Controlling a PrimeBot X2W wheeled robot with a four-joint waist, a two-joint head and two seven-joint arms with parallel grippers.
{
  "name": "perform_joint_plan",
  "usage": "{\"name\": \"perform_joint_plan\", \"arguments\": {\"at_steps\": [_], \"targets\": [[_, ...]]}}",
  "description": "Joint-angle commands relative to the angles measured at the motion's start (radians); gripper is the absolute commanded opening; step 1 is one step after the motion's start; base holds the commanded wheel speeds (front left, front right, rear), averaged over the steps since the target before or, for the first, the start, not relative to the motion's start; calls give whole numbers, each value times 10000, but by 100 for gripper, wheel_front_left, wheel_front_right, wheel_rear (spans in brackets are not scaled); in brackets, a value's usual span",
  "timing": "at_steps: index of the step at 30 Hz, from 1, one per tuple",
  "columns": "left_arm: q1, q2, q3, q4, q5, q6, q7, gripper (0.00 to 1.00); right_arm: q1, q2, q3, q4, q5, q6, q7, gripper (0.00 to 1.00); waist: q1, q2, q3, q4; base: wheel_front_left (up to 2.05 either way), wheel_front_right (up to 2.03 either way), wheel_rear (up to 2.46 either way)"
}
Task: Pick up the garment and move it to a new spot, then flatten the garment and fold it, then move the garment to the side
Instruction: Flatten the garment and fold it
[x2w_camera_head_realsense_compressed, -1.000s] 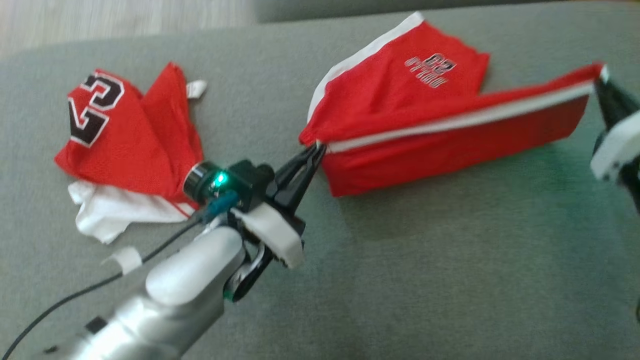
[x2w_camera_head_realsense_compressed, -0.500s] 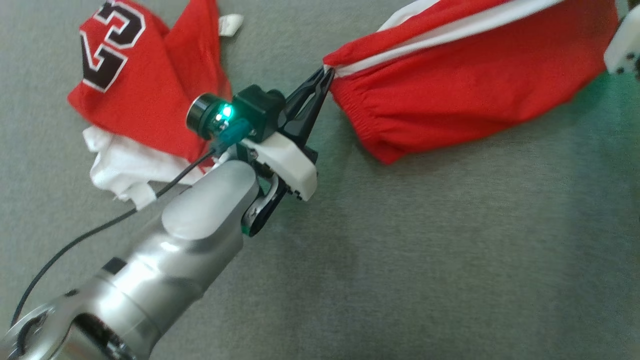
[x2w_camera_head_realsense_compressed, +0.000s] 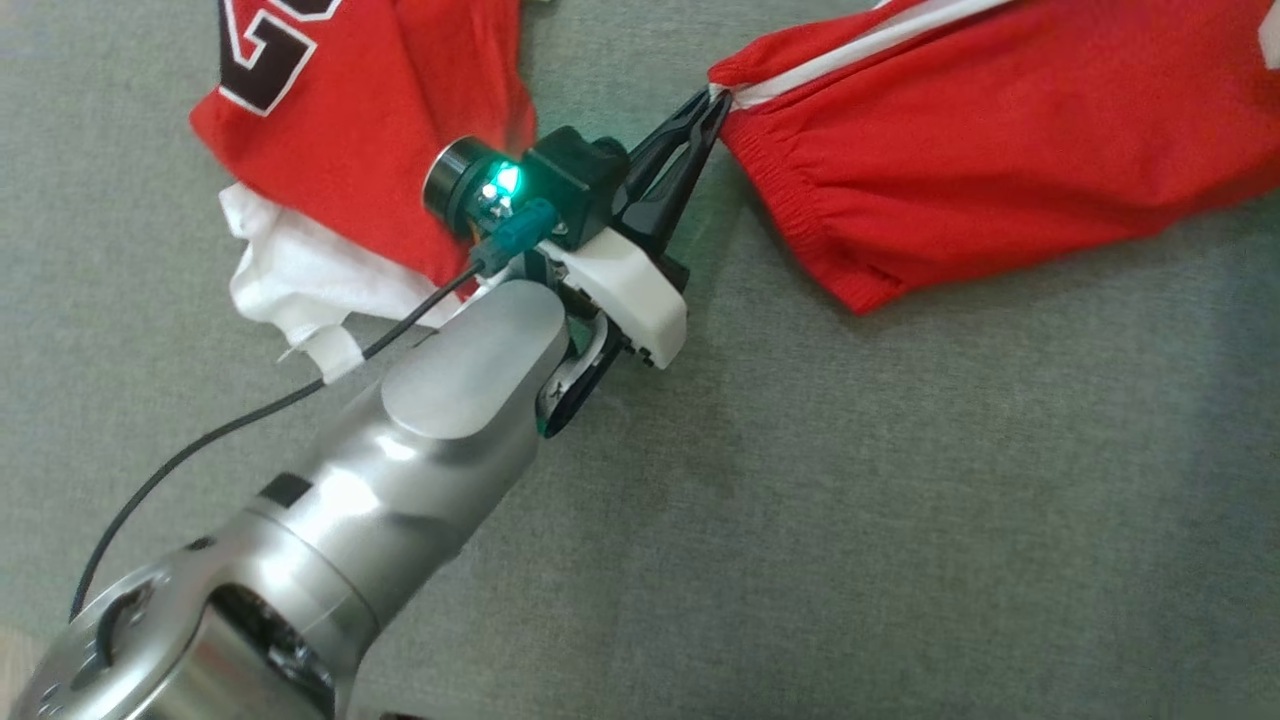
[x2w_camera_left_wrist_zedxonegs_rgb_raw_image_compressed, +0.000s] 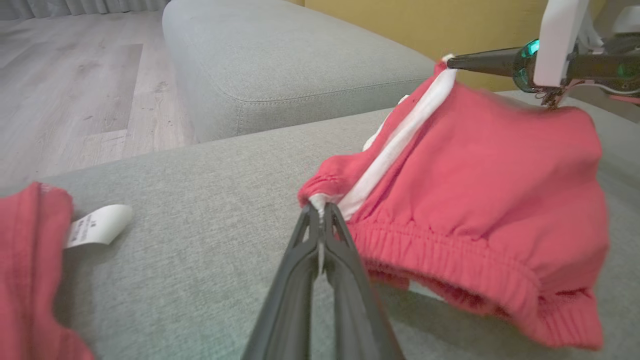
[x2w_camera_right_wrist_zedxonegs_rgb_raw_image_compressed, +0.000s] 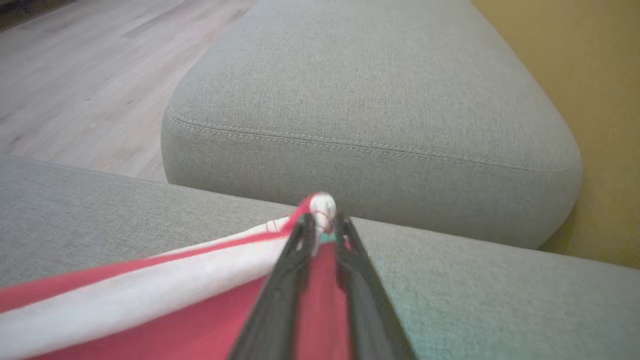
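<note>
Garment (x2w_camera_head_realsense_compressed: 1000, 150) between left fingers (x2w_camera_head_realsense_compressed: 666, 172) and right fingers (x2w_camera_right_wrist_zedxonegs_rgb_raw_image_compressed: 272, 300)

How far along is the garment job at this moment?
Pickup looks done: the red shorts are stretched between the left gripper and right gripper, each pinching an end of the white stripe, above the grey cushion. The move is in hand. Flattening, folding and setting aside remain.
</note>
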Motion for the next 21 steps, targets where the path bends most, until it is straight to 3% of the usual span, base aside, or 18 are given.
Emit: {"name": "perform_joint_plan", "arguments": {"at_steps": [1, 2, 3, 11, 15, 21], "targets": [[-355, 147, 243, -68, 44, 7, -101, 14, -301, -68, -10, -185, -103, -7, -205, 100, -2, 0, 42, 64, 0, 0, 0], [-352, 113, 277, 32, 14, 53, -118, 67, -380, -93, -87, -55, -196, -7, -340, 100, -2, 0, 28, 74, 0, 0, 0], [-342, 86, 331, 137, -15, 134, -140, 100, -437, -93, -151, 63, -284, -7, -489, 100, -2, 0, -10, 74, 0, 0, 0], [-200, 20, 850, 501, 82, 691, -292, 100, -389, 80, -765, 623, -622, -7, -2267, 100, -2, 0, -880, -146, 0, 0, 0], [17, 329, 1930, -519, 591, 1187, -305, 100, 7, 416, -737, 435, -563, -7, -3246, 100, -2, 0, -1473, -404, 0, 0, 0], [1129, 874, 3536, -2317, 1767, 1680, -308, 100, 1145, 1088, -787, -574, -60, -7, -3721, 100, -2, 0, -2255, -777, 0, 0, 0]]}}
